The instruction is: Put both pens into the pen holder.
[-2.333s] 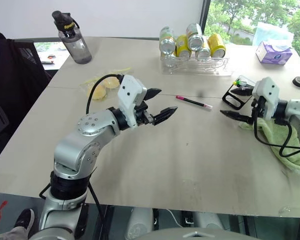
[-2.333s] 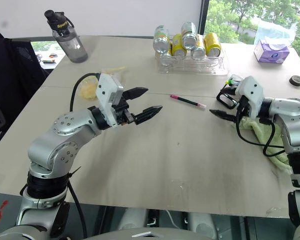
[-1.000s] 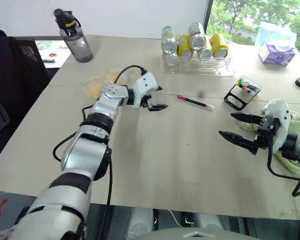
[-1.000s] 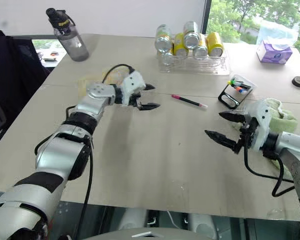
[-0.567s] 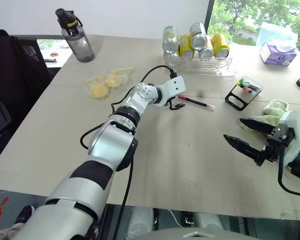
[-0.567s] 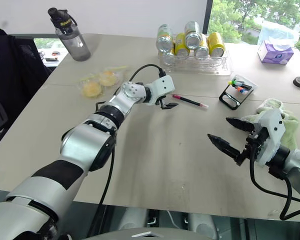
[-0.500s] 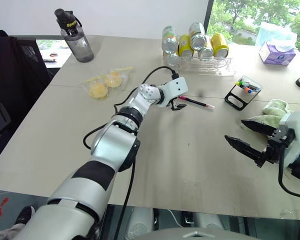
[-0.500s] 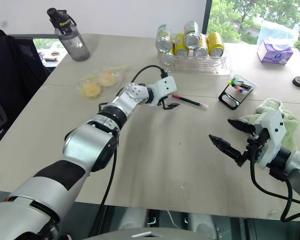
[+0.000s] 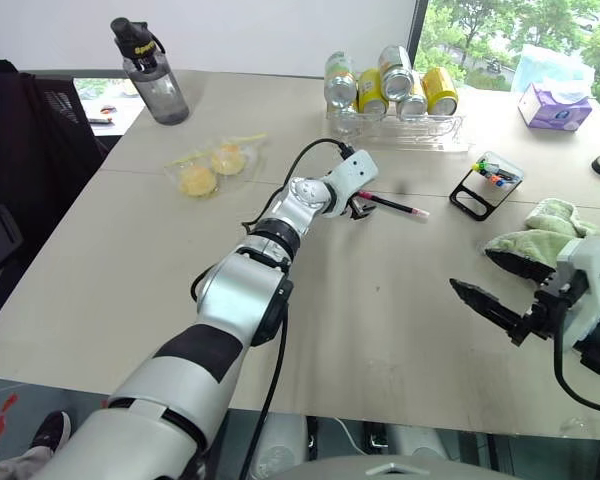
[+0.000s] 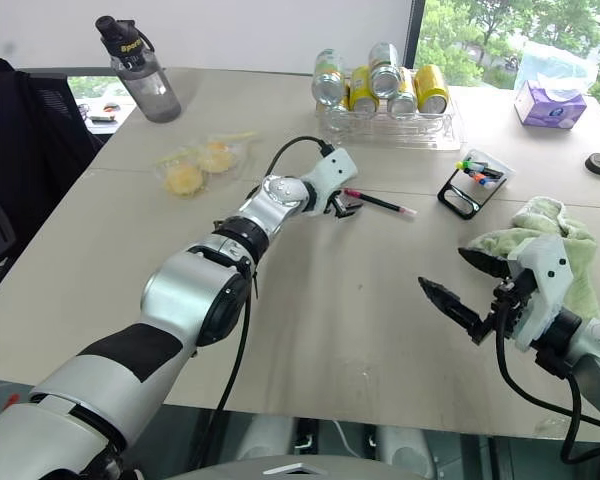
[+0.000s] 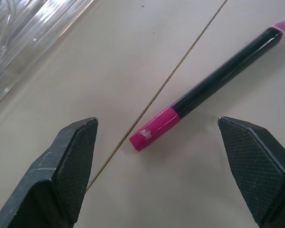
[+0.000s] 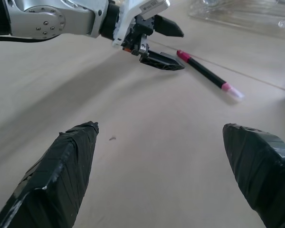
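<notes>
1. Head views. Table (image 9: 380,330): light surface, a seam running across it. Left gripper (image 9: 360,209) reaches out to the seam near the middle of the table, its fingers spread wide and empty, set at the magenta end of the pen (image 9: 392,205). The pen lies flat just short of the seam, touching neither finger. Pen holder (image 9: 486,184) stands toward the right edge, coloured tips showing inside, well apart from the pen. Right gripper (image 9: 492,285) hovers near the right front edge, fingers wide apart, holding nothing. Can rack (image 9: 395,110) at the far edge; green cloth (image 9: 540,235) by the right edge.

2. Left wrist view. Pen's magenta cap lies between the two spread fingertips (image 11: 71,156), untouched, beside the seam.

3. Right wrist view. Right fingers (image 12: 69,166) stand wide and empty; left gripper and pen ahead.

4. Progress, as judged. One pen still on the table, not yet grasped; the blue-ended pen cannot be made out, possibly already in the holder. Remaining: close, lift, carry, drop in.
</notes>
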